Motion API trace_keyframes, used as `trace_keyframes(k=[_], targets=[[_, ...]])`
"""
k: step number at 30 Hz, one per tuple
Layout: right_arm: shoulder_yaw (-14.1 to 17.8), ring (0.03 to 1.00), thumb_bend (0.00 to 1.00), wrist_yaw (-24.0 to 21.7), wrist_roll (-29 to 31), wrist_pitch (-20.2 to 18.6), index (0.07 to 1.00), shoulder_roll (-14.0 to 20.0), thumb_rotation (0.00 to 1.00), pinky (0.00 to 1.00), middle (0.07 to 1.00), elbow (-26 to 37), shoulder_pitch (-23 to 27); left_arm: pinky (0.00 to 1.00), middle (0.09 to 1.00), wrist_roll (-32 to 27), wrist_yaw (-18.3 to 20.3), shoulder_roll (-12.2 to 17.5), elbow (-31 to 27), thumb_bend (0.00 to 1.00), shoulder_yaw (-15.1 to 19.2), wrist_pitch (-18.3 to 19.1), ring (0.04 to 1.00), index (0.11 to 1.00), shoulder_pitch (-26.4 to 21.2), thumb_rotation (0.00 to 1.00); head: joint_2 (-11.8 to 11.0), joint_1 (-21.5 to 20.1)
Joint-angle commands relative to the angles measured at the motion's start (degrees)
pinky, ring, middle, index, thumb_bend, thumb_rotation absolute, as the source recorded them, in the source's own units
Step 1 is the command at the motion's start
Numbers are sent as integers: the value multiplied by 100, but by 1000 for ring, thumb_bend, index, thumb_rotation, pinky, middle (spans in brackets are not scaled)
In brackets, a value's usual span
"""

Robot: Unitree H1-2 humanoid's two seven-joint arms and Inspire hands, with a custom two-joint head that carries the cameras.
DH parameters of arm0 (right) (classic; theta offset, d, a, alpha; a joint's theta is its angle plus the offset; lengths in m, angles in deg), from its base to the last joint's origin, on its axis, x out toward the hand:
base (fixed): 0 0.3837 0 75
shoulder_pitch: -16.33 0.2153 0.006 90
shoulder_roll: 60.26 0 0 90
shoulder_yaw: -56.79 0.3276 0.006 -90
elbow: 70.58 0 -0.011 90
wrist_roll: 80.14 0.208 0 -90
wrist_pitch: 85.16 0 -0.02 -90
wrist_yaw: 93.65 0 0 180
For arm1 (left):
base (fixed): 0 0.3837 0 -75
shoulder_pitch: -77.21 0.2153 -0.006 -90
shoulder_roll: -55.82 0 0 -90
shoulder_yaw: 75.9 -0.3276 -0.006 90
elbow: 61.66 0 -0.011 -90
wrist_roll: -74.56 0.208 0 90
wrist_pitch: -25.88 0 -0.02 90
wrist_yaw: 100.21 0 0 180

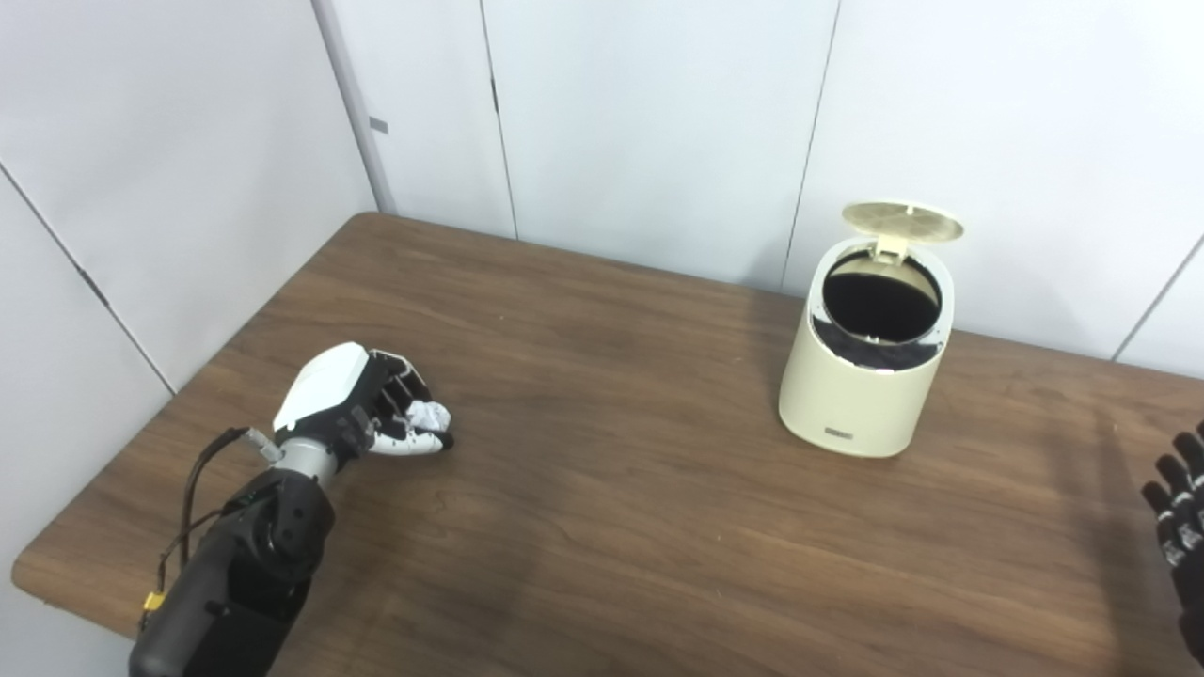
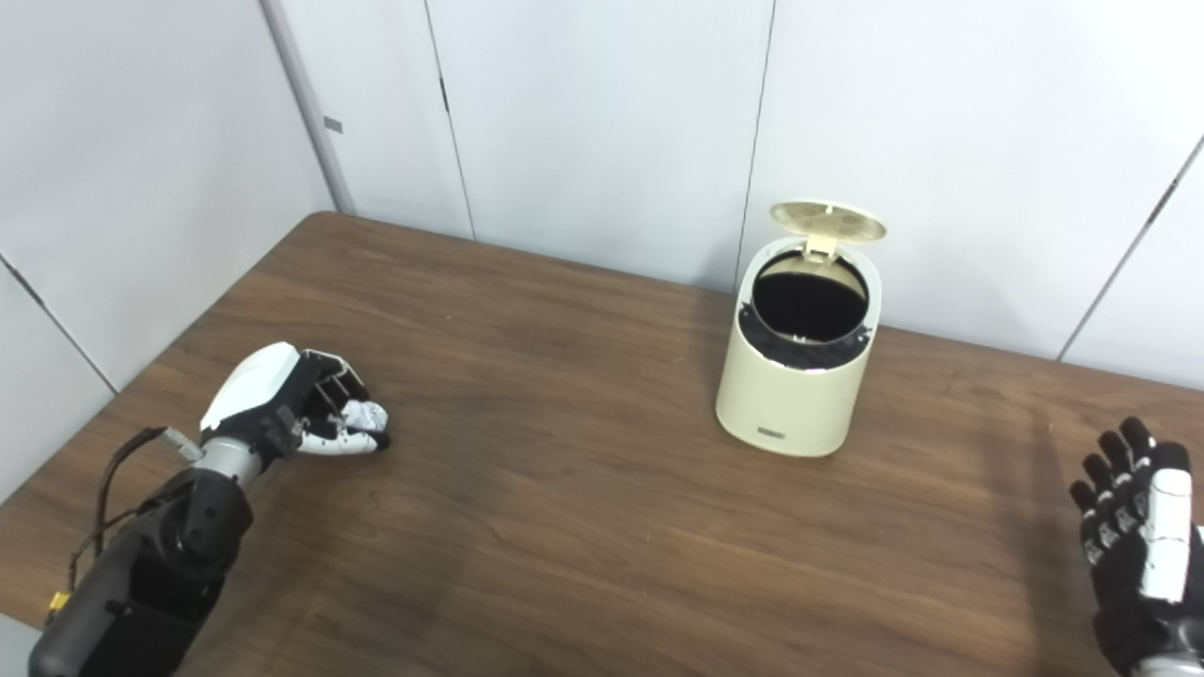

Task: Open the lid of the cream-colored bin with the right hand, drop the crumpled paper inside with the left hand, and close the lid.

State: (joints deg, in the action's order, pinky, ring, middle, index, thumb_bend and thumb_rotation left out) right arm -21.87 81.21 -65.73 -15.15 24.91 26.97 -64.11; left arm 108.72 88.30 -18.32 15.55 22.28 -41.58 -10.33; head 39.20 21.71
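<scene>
The cream-colored bin stood on the brown table, close to the far edge and a bit toward the right side. Its round lid was flipped up at the back, and the dark inside of the bin showed. A small dark label sat low on the bin's front.

The left hand lay low over the table near the left edge, well apart from the bin. Its fingers were curled around the crumpled paper, a small white ball that peeked out at the tips. The thumb pressed in under the paper.

The right hand was near the right edge of the table, close to the front corner. It held nothing. Its fingers were spread apart and pointed up. It was well apart from the bin too.
</scene>
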Motion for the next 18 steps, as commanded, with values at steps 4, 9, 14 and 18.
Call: trace_keyframes(k=[4, 9, 14, 18], targets=[[22, 1000, 506, -28, 43, 205, 1000, 55, 1000, 1000, 1000, 135, 124, 497, 501, 95, -191, 59, -309, 502, 32, -78, 445, 481, -89, 0, 1, -12], [26, 1000, 517, -14, 38, 239, 1000, 34, 1000, 1000, 1000, 104, 112, 497, 507, 208, -341, 23, -461, 502, 34, -191, 444, 477, -86, 0, -7, -33], [17, 1000, 521, -2, 16, 229, 1000, 35, 1000, 1000, 1000, 95, 107, 484, 505, 201, -473, -9, -506, 502, 82, -375, 426, 489, -119, 0, -21, -81], [10, 1000, 513, 40, -6, 188, 1000, 16, 1000, 1000, 1000, 137, 98, 453, 498, 262, -458, -42, -662, 502, 44, -328, 419, 501, -175, 0, -32, -106]])
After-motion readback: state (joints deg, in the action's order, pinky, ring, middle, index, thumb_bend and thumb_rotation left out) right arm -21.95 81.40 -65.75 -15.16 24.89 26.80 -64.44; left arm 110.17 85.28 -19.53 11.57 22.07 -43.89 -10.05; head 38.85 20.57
